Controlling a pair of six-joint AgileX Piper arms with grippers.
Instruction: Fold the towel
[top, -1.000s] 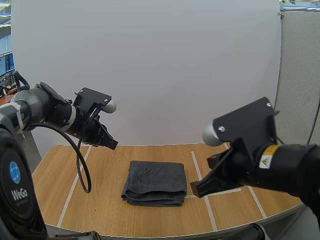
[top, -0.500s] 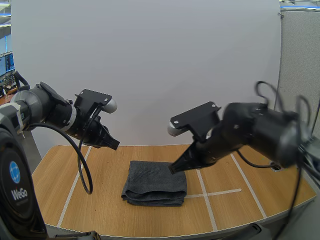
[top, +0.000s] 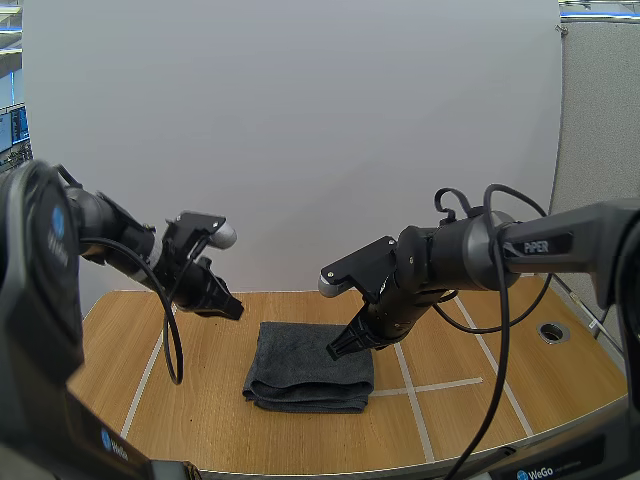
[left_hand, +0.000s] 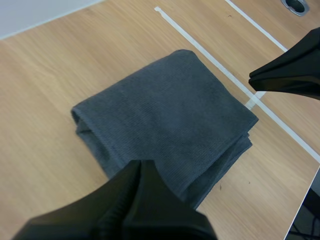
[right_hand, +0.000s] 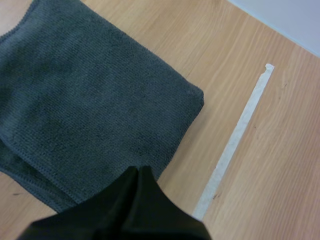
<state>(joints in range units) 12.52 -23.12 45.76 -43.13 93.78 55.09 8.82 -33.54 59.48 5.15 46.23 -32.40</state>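
Observation:
A dark grey towel (top: 309, 364) lies folded into a thick rectangle in the middle of the wooden table (top: 200, 420). It also shows under my left gripper (left_hand: 141, 165) as the towel (left_hand: 165, 110) and under my right gripper (right_hand: 138, 171) as the towel (right_hand: 75, 95). My left gripper (top: 233, 311) hovers above the table off the towel's far left corner, fingers together as one wedge, holding nothing. My right gripper (top: 335, 352) hangs shut just over the towel's right part, empty too. The right gripper's dark tip (left_hand: 252, 77) shows by the towel's edge.
White tape lines (top: 408, 395) cross the table right of the towel, and another tape line (top: 148, 372) runs along the left. A round cable hole (top: 552, 332) sits at the far right of the table.
My right arm has swung from the near right in over the towel's right side and lowered. My left gripper has dropped a little towards the table.

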